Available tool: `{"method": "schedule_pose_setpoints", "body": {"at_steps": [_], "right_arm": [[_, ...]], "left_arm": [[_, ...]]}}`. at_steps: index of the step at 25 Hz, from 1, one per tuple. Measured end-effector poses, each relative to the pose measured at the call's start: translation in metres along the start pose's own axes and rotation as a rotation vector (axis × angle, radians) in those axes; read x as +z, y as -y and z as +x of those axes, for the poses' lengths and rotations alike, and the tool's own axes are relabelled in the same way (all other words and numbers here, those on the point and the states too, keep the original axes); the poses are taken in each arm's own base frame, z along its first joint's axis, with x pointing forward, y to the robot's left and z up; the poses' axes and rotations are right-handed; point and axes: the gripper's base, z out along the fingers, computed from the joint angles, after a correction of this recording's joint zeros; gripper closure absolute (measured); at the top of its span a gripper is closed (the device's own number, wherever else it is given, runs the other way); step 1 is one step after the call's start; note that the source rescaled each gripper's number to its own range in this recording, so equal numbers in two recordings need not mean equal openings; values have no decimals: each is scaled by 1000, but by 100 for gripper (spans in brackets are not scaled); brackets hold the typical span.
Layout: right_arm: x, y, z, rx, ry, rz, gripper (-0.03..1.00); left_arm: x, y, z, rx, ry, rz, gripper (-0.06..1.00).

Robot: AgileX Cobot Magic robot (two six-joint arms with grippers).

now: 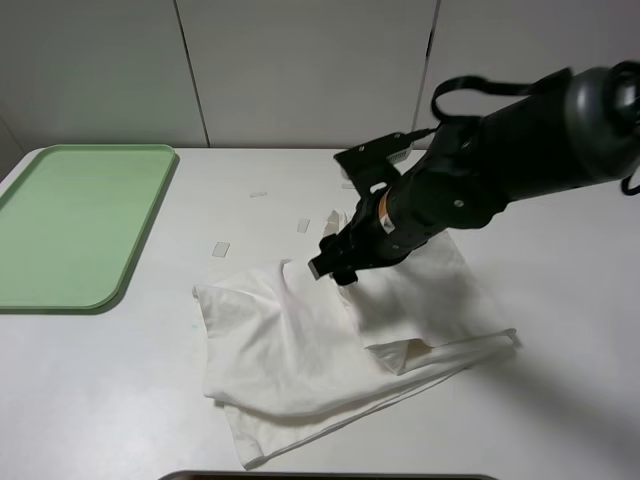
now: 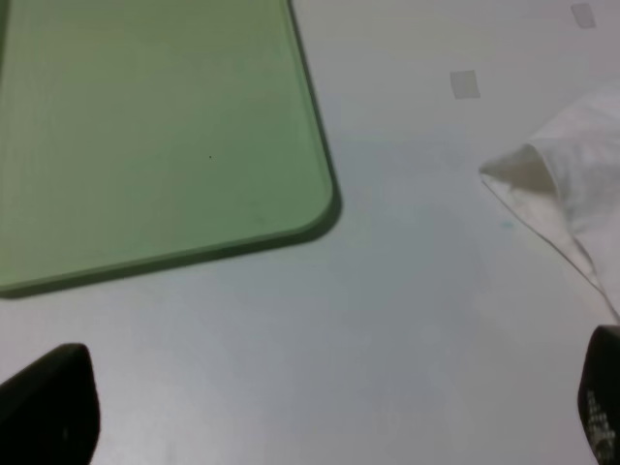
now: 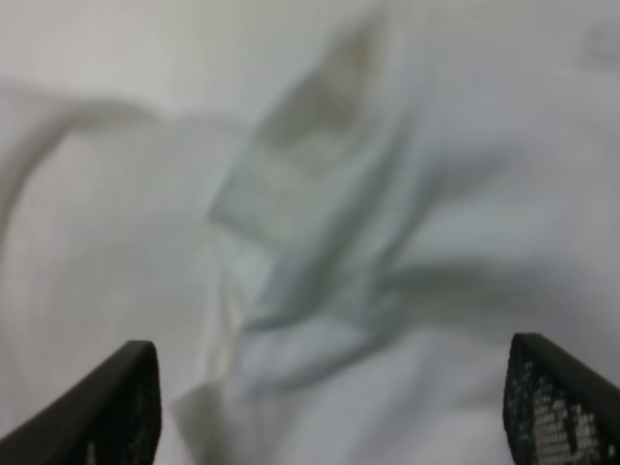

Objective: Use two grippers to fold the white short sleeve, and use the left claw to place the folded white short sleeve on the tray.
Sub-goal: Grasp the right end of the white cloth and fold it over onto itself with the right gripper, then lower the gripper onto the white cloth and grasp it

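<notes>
The white short sleeve lies rumpled mid-table at 3 o'clock from the tray, its length running roughly 8 to 2 o'clock. The right gripper hangs directly over its 12 o'clock part, fingers apart and empty. The left claw, fingers spread wide, is farther off, between tray and shirt.

white short sleeve, pale-green tray, black tool
</notes>
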Motion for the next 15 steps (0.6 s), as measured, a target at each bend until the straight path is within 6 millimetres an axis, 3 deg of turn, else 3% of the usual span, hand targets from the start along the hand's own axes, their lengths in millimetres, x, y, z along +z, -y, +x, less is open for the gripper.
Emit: {"method": "schedule_pose_setpoints", "body": {"at_steps": [8, 10, 11, 15], "right_arm": [[-68, 37, -19, 64, 111, 82, 17], [-99, 61, -15, 106, 87, 165, 17], [-99, 61, -15, 106, 87, 165, 17], [-148, 83, -4, 202, 76, 249, 17]], "left_arm": [[0, 0, 0, 0, 0, 0, -5], [0, 0, 0, 0, 0, 0, -5], [0, 0, 0, 0, 0, 0, -5], [0, 0, 0, 0, 0, 0, -5]]}}
